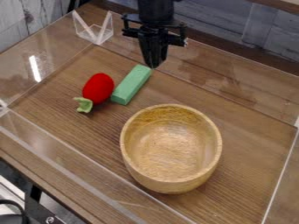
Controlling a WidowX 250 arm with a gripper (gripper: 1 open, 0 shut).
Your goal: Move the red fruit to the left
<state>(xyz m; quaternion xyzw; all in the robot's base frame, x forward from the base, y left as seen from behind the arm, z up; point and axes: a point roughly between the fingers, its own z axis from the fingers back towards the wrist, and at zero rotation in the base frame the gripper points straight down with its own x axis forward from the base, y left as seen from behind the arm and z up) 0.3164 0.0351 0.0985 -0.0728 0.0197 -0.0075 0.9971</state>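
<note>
Red fruit (98,86) lies on the wooden table (251,118), left of centre, its green leafy stem end pointing toward the near-left. It touches or sits just beside the left long edge of the flat green block (133,84); I cannot tell whether the two are in contact. Nothing holds the fruit.

Green block lies at a slant, its far end reaching up toward my end effector (155,61).

My end effector hangs above the far end of the green block, pointing straight down. Its fingers are brought together into one narrow dark tip, with no gap visible between them. They have hold of nothing. The tip stands near the block's far end; whether it touches the block I cannot tell from this view. It is apart from the red fruit, up and to the right of it.

Wooden bowl (172,179) sits in the near-right part of the table, upright, its inside bare. It is much larger than the fruit and clear of both fruit and block.

Clear plastic walls (41,39) ring the table area. A small clear stand (93,28) sits at the far left.
</note>
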